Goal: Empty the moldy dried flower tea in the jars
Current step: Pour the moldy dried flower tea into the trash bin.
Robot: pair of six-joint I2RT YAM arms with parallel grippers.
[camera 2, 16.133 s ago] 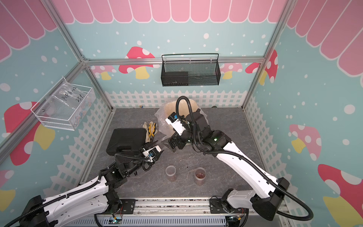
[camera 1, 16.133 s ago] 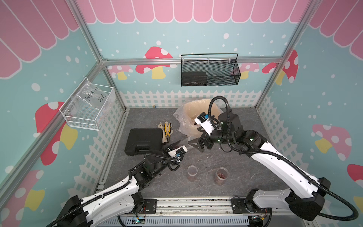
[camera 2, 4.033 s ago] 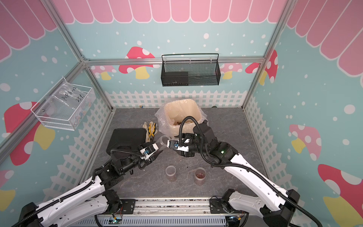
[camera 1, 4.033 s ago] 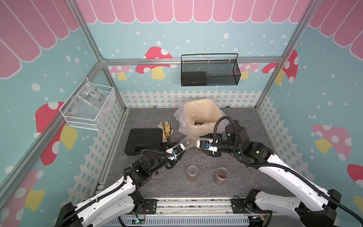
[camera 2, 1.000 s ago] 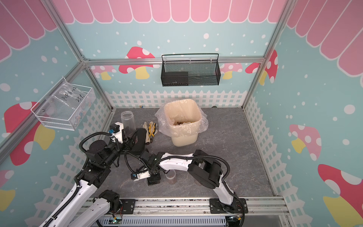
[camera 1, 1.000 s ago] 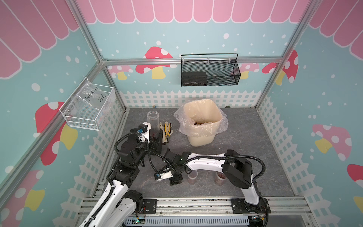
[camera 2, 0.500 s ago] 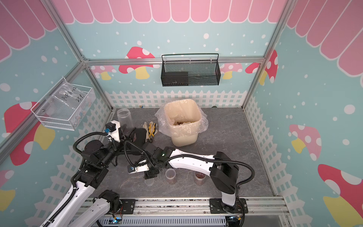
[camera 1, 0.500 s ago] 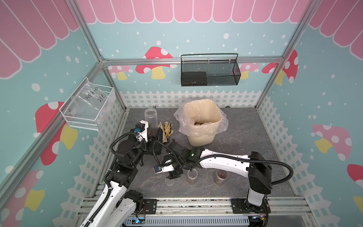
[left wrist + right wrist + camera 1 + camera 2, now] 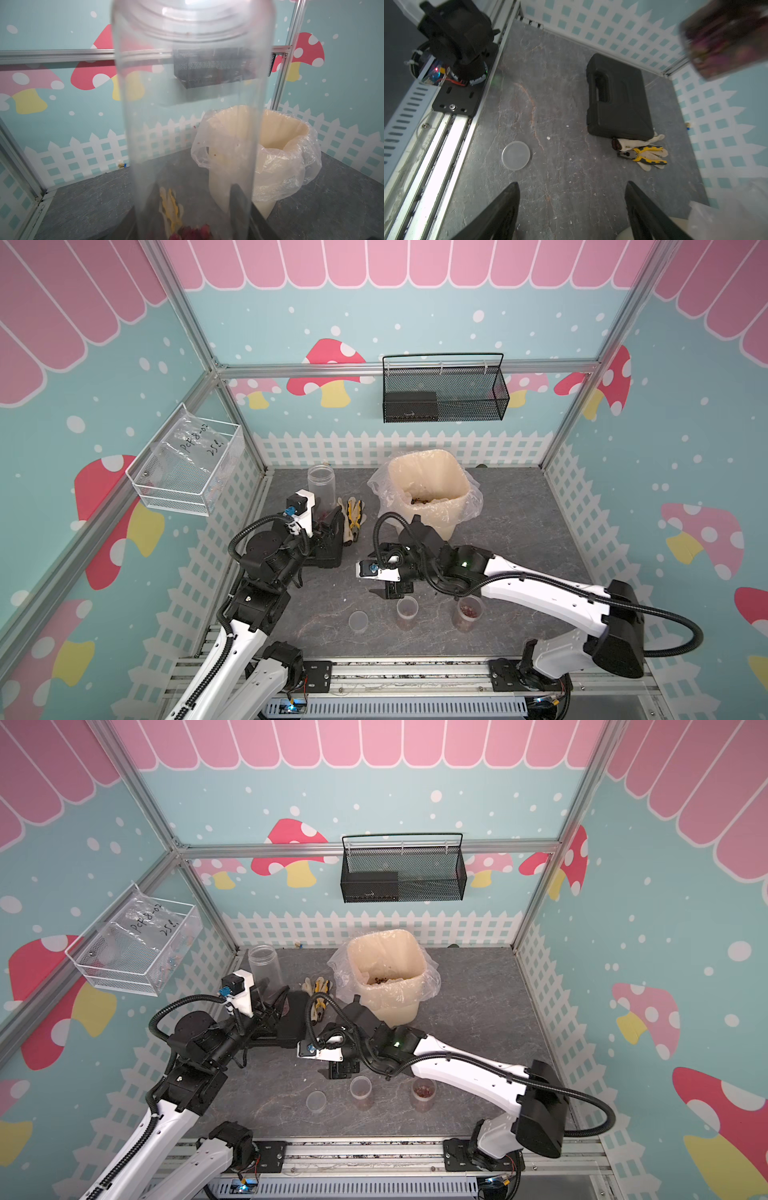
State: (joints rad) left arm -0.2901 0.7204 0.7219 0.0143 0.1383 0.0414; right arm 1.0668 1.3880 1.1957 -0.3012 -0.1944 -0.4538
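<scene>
My left gripper (image 9: 322, 526) is shut on a tall clear jar (image 9: 321, 488), held upright at the back left beside the black case. A little reddish dried flower tea (image 9: 192, 231) lies at the jar's bottom, and the fingers show dimly through its wall. Its round translucent lid (image 9: 358, 620) (image 9: 516, 152) lies flat near the table's front edge. My right gripper (image 9: 392, 593) (image 9: 572, 184) hangs open and empty over the middle, just behind two small jars: one (image 9: 407, 610) with brownish bits and one (image 9: 469, 612) with reddish tea.
The cream bin (image 9: 453, 485) with its clear bag liner stands at the back middle, with tea bits inside. A black case (image 9: 618, 99) lies at the left, with gloves and yellow pliers (image 9: 641, 154) beside it. A black wire basket (image 9: 442, 393) and a white one (image 9: 187, 464) hang on the walls.
My right gripper has drawn back from the front left toward the middle, leaving the lid on the table. The left gripper still holds the tall jar but has moved it up and toward the back left.
</scene>
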